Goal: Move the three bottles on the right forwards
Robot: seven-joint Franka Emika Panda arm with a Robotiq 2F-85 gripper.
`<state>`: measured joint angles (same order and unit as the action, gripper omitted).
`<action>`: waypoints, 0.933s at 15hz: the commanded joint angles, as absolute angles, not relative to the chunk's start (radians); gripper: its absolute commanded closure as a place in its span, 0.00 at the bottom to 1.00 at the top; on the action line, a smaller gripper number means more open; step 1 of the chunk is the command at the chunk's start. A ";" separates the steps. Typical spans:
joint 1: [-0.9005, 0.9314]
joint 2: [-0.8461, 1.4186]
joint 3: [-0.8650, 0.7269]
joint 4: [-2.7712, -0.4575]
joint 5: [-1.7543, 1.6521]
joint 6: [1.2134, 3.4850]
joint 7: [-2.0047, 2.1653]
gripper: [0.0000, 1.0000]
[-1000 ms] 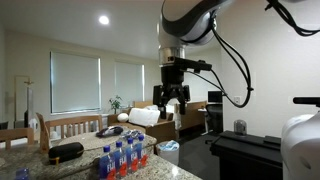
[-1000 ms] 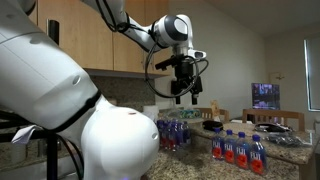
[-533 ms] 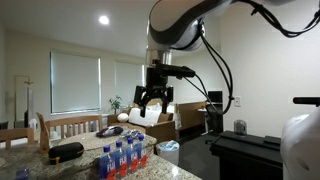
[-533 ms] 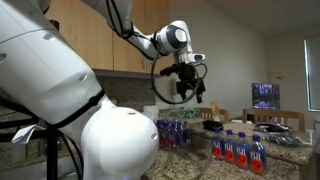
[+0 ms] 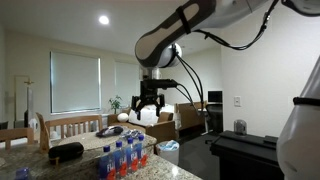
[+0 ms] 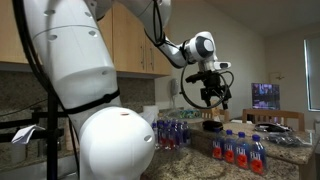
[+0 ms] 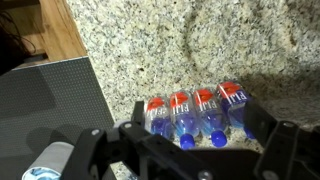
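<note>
Small clear bottles with blue caps and red-orange labels stand in a cluster (image 5: 124, 158) on the granite counter. In an exterior view a front group of these bottles (image 6: 240, 148) stands apart from a further cluster (image 6: 172, 132). From above, the wrist view shows a row of several bottles (image 7: 190, 108). My gripper (image 5: 148, 105) hangs open and empty in the air, well above the bottles, also visible as the gripper (image 6: 210, 95). Seen from the wrist, its fingers (image 7: 139, 113) frame the row from high up, and the gripper (image 7: 200, 118) touches nothing. I cannot tell which three are the task's.
A flat black oval object (image 5: 66, 151) lies on the counter beside the bottles. The wrist view shows speckled granite (image 7: 220, 40), a dark grey panel (image 7: 50, 100) and a wooden edge (image 7: 62, 30). Chairs (image 5: 70, 125) stand behind the counter.
The arm has swung sideways and a little lower, bringing the gripper over the front group of bottles. The jaws have stayed open and empty.
</note>
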<state>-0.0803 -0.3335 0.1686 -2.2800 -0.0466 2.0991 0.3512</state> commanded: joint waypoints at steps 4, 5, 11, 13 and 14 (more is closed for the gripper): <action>-0.047 -0.280 0.141 -2.231 -0.072 2.088 0.367 0.00; -0.045 -0.280 0.146 -2.213 -0.086 2.090 0.386 0.00; 0.010 -0.066 0.101 -1.982 0.002 1.972 0.167 0.00; 0.014 0.009 0.090 -1.924 0.000 1.949 0.148 0.00; 0.013 0.037 0.081 -1.895 -0.006 1.935 0.146 0.00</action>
